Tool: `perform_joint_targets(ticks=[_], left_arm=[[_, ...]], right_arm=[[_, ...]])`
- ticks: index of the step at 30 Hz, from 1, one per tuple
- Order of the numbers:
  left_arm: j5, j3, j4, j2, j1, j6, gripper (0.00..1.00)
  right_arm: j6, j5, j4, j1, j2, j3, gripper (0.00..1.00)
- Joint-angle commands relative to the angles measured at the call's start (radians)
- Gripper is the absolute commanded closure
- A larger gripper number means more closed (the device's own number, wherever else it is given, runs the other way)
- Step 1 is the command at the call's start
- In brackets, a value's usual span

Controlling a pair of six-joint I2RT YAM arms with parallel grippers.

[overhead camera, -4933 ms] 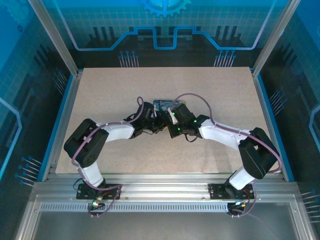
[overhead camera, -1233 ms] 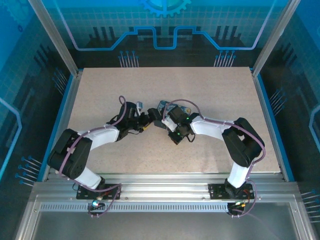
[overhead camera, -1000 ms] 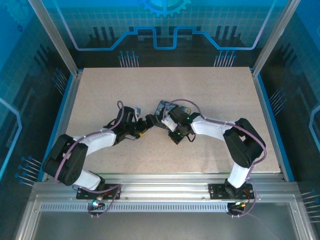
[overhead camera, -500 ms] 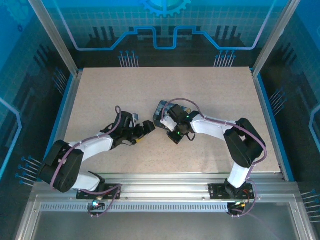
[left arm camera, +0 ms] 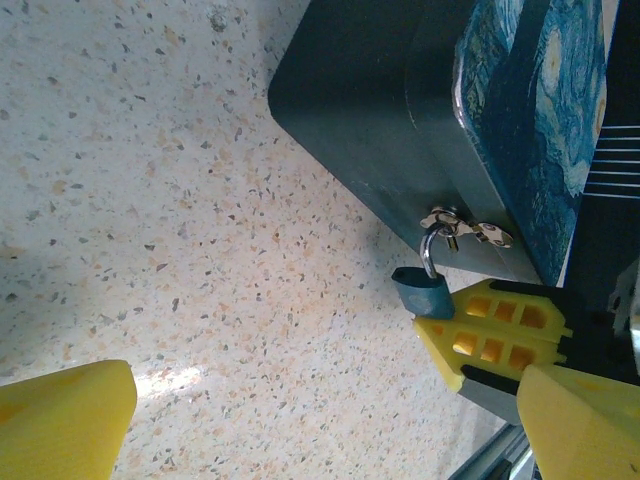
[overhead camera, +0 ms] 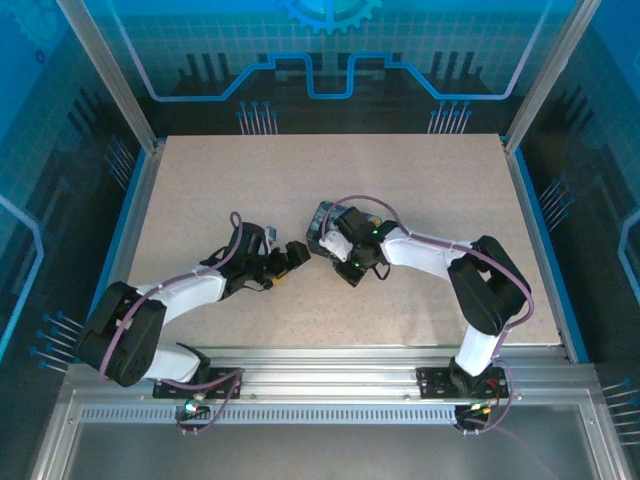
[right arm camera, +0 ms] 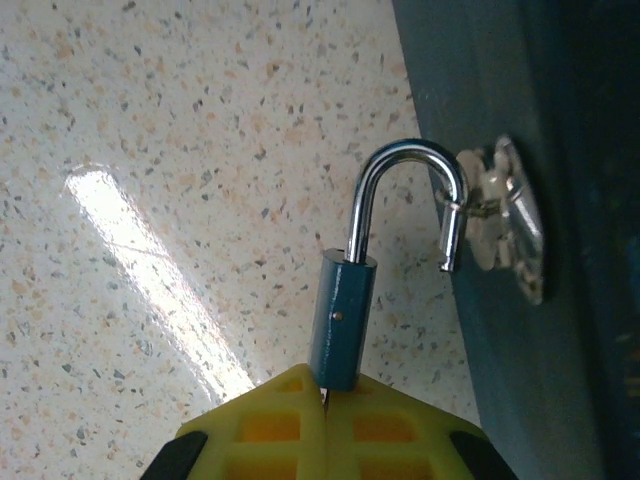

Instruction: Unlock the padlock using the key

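**Right gripper (right arm camera: pixel 325 388) holds the key in the padlock (right arm camera: pixel 340 320); its shackle is sprung but hooked in the tin's hasp (right arm camera: pixel 500 225).**
The right fingers are closed on the key at the base of the blue-grey body. Its long axis runs straight out from the fingertips. The silvery shackle curves beyond, its free leg out of the body and threaded through the hasp on the tin (right arm camera: pixel 540 120). The lock looks open, so the next move is probably to draw that leg clear, away from the tin. The left gripper (left arm camera: pixel 320 415) is spread wide and empty; the padlock lies ahead by its right finger. The right arm is nearer. I can barely make out the key.
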Motion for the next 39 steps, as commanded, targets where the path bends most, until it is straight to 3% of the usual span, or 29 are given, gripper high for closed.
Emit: perform_joint_targets(ticks=[1,39], left_arm=[[0.023,-0.004,-0.023,-0.026,0.007,0.022,0.01],[0.009,-0.02,-0.063,-0.084,0.007,0.021,0.01]], right_arm=[[-0.026,0.008,-0.021,0.008,0.02,0.039,1.0],[-0.097,0.035,-0.063,0.049,0.052,0.141,1.0]])
